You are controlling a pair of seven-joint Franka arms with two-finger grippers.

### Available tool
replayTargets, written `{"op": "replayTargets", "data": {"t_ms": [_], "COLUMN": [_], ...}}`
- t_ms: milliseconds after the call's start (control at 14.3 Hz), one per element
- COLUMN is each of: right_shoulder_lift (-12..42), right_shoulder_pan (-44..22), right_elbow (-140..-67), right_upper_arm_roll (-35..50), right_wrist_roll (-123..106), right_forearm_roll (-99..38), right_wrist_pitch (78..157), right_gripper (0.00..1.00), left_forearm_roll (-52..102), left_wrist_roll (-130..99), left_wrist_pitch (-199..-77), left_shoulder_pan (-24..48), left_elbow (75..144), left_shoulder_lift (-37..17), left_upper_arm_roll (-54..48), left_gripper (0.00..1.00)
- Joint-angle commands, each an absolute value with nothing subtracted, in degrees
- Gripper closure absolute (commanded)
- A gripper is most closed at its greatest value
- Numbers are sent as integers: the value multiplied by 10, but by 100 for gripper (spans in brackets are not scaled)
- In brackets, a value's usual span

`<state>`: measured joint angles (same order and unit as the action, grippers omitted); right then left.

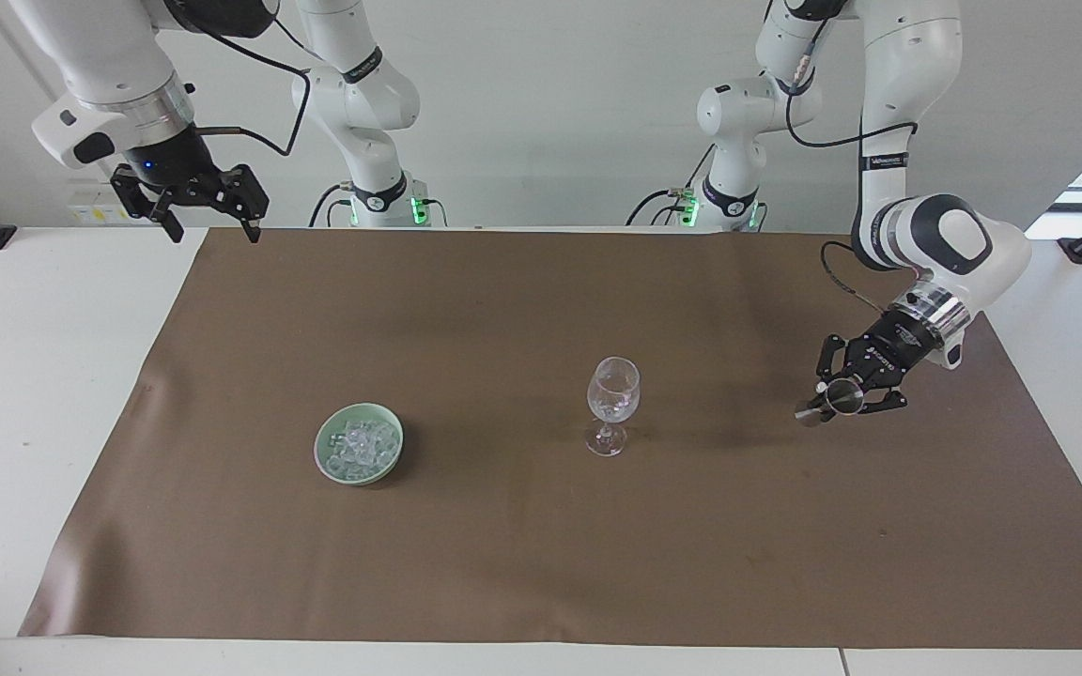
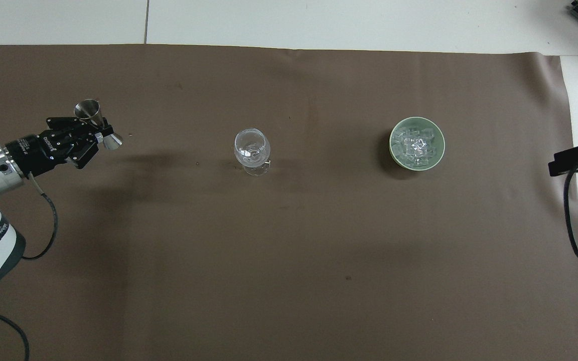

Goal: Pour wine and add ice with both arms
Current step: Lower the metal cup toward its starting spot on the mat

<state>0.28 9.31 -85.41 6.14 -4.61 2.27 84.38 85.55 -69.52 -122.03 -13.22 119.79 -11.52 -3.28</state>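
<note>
Brown cloth covers most of the white table. In the facing view both arms show almost whole, their tops cut off by the frame. The left gripper hangs low over the cloth at the left arm's end, closed on a small steel jigger held tipped on its side; the jigger is well clear of the cloth. The right gripper waits raised over the cloth's side edge at the right arm's end, its two fingers apart and nothing between them. A wine glass stands upright mid-table, clear, with small glints in its bowl that cannot be told as liquid or ice. The ice is heaped in a green bowl that stands toward the right arm's end, a little farther from the robots than the glass.

In the overhead view the left gripper comes in from the edge, its arm cut off there, and the jigger shows both its cones, one on either side of the fingers. Only a black part and a cable of the right arm enter at the edge; its fingers are partly in frame. Looking straight down, the glass hides its own stem, and the ice fills the bowl as separate clear chunks, plainer than from the front.
</note>
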Motion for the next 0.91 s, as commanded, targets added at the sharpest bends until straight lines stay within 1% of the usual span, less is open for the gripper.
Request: {"op": "replayTargets", "data": {"t_ms": [0, 210, 490, 839], "right_shoulder_lift": [-8, -8, -8, -8], "right_shoulder_pan": [95, 95, 95, 95], "right_elbow": [-867, -867, -867, -867], "right_upper_arm_roll": [62, 63, 62, 62], "right_wrist_roll": [-39, -39, -39, -39], "right_forearm_roll": [13, 13, 13, 13], "right_wrist_pitch": [847, 847, 847, 847], "right_gripper": [0, 0, 0, 0], "left_forearm_roll": [876, 875, 875, 875], "left_wrist_roll": [-662, -622, -578, -500], "left_wrist_pitch": [-1170, -1130, -1130, -1107], "left_shoulder_pan": [-169, -195, -201, -235], "left_elbow": [1198, 1200, 1219, 1224], "left_shoulder_lift": [-141, -161, -163, -189], "left_upper_arm_roll": [-39, -38, -38, -38], "left_gripper": [100, 100, 100, 100]}}
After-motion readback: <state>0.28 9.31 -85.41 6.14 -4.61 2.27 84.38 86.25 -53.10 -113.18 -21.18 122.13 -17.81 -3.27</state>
